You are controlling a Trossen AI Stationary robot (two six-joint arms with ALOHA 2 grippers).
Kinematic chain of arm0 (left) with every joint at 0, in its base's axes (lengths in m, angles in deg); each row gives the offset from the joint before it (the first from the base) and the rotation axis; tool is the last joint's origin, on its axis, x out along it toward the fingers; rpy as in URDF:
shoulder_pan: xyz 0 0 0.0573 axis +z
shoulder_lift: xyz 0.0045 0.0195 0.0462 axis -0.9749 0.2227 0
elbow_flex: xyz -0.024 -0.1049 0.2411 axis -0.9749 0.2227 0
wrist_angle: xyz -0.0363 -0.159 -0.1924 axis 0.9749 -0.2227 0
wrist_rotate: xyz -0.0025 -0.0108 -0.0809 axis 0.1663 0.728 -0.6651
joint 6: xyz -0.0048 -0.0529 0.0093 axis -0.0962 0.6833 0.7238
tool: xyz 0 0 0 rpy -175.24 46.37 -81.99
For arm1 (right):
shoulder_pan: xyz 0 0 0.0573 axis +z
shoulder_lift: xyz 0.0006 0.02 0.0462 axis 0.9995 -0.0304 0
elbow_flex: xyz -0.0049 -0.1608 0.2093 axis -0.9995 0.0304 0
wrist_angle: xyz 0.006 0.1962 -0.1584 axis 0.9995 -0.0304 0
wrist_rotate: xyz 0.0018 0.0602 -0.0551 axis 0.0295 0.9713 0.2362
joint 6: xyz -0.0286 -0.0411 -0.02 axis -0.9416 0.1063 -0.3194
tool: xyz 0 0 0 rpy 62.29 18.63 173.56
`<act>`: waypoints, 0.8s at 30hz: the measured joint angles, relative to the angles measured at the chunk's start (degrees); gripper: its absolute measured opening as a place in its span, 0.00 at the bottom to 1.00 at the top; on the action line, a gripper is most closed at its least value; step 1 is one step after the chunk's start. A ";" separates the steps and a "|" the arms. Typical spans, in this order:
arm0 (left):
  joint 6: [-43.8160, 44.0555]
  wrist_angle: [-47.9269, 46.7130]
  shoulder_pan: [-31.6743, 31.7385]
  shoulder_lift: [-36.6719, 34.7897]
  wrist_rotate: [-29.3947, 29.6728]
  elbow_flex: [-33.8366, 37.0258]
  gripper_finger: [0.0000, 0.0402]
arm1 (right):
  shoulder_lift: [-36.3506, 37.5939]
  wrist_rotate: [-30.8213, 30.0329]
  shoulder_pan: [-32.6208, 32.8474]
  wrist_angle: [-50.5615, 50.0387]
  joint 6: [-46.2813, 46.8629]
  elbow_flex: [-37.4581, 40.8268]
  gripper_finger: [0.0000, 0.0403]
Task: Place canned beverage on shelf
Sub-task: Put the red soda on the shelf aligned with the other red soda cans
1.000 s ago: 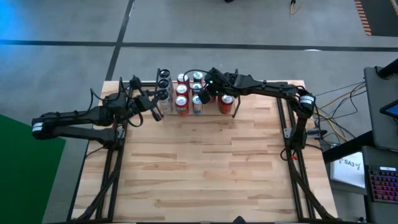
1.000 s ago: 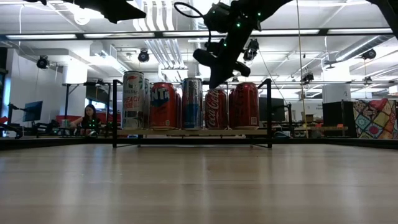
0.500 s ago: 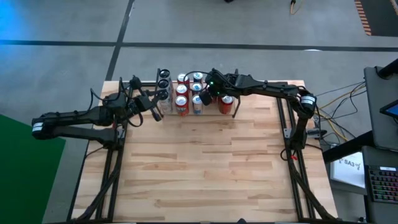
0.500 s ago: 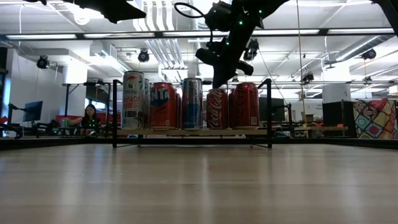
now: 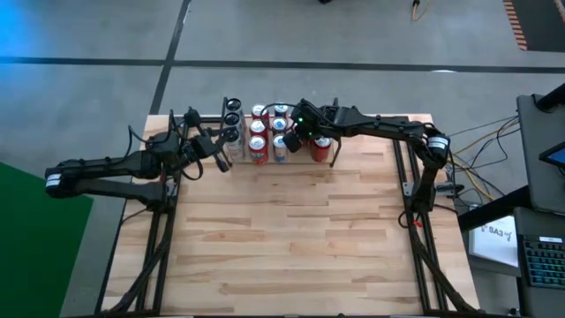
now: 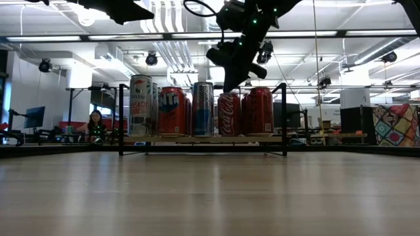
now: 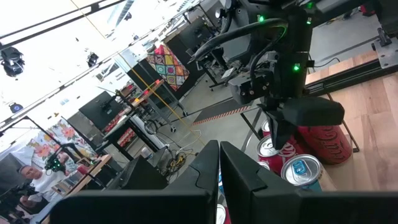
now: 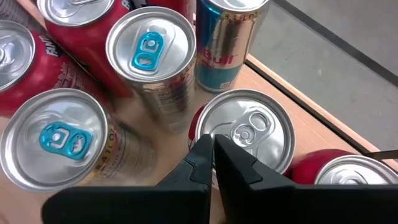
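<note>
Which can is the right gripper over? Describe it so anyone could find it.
Start at the shelf on the table's far edge. In the row just behind its front cans, it is the Coca-Cola can, second from the right end, right under the shut right gripper. It carries white script lettering.

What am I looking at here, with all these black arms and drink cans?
These are four camera views of one robot with two dark arms at a wooden table. One camera looks straight down, one sits at table height, and one rides on each wrist.

At the table's far edge stands a small wire shelf full of drink cans. The right gripper hangs just above a red cola can, its jaws shut and holding nothing; its wrist camera looks down on the can tops. The left gripper waits beside the shelf, jaws shut too, also empty. A person sits far behind.
</note>
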 joint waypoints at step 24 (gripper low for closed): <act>0.00 0.28 0.00 0.01 0.01 0.00 0.00 | -0.46 -3.50 0.11 2.07 -1.11 -0.76 0.02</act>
